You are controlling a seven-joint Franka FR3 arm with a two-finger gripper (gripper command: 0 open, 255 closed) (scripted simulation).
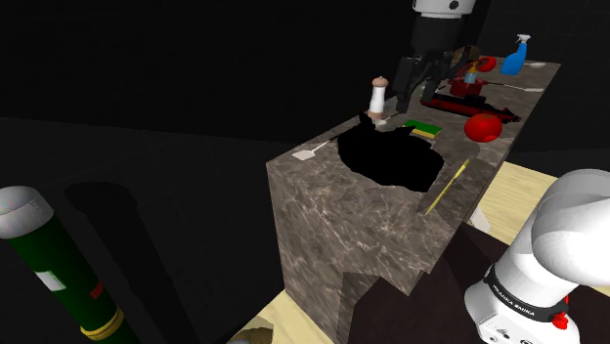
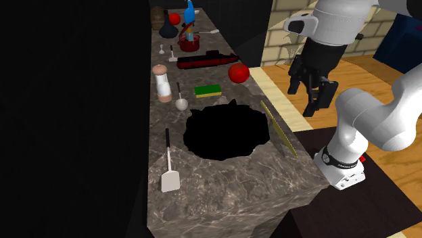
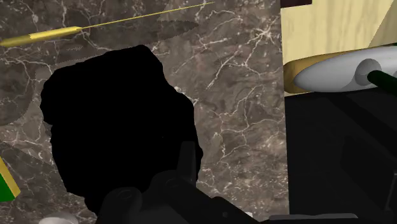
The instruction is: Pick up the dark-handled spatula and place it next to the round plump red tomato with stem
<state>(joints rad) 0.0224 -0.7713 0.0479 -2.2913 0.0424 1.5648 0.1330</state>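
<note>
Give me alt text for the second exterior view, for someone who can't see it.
A dark-handled spatula lies on a marble counter beside a black area, and a red tomato sits farther back. The gripper hangs high at the view's right.

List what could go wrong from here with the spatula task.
1. The spatula lies flat across the black area from the open gripper; its thin handle may slip.
2. The tomato sits close to a green sponge and a red-and-black object; placing could knock it rolling.
</note>
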